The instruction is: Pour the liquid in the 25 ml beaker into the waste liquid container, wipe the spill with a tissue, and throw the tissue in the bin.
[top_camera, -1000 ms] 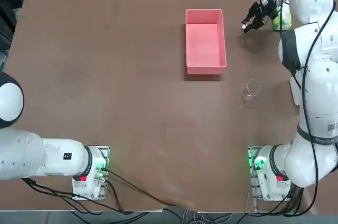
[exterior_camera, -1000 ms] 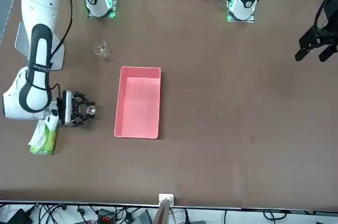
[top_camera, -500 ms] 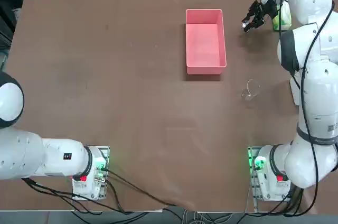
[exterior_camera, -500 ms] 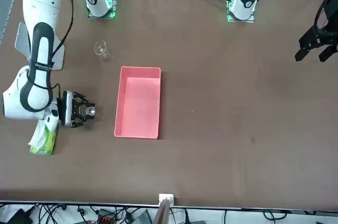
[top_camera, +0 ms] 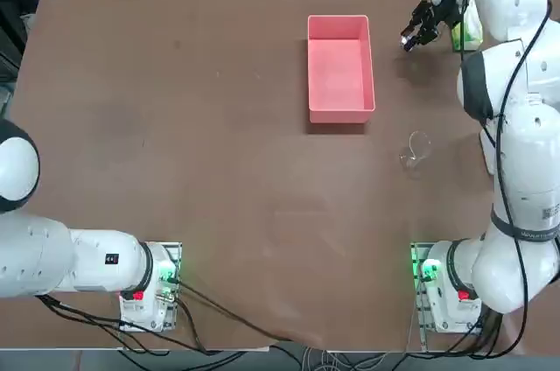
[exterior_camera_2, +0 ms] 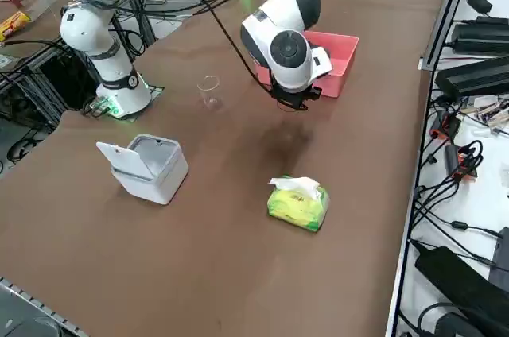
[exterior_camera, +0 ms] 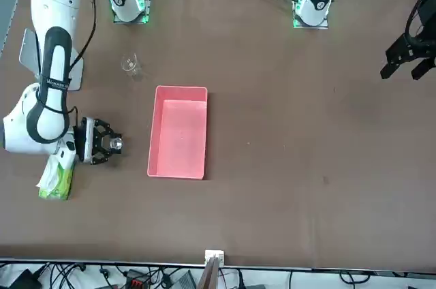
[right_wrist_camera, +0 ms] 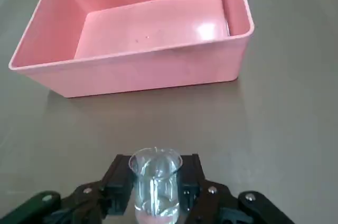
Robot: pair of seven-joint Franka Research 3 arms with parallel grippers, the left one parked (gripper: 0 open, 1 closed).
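The right gripper [right_wrist_camera: 156,203] pinches the small beaker [right_wrist_camera: 156,186] between its two black fingers [right_wrist_camera: 117,184], one on each side of the glass. The beaker stands upright in the grip, with clear liquid in it. The gripper hangs above the brown table [top_camera: 219,170], clear of its surface, as its shadow on the tabletop in the right side view shows.

Just ahead of the gripper, past a strip of bare table, lies the pink tray [right_wrist_camera: 142,28]; its long side faces the fingers, and it looks dry inside. In the top view the gripper [top_camera: 418,28] is beside the tray [top_camera: 339,68], level with its far end and not over it.

On the gripper's other side, near the arm's wrist, lies the green tissue pack [exterior_camera: 56,178] with a white tissue [exterior_camera_2: 295,187] sticking up from its top.

Farther off, towards the arm's base, a larger clear beaker [top_camera: 414,150] stands alone on the table. Beyond that, well apart from the gripper, sits the small grey-white bin [exterior_camera_2: 149,167] with its lid open.
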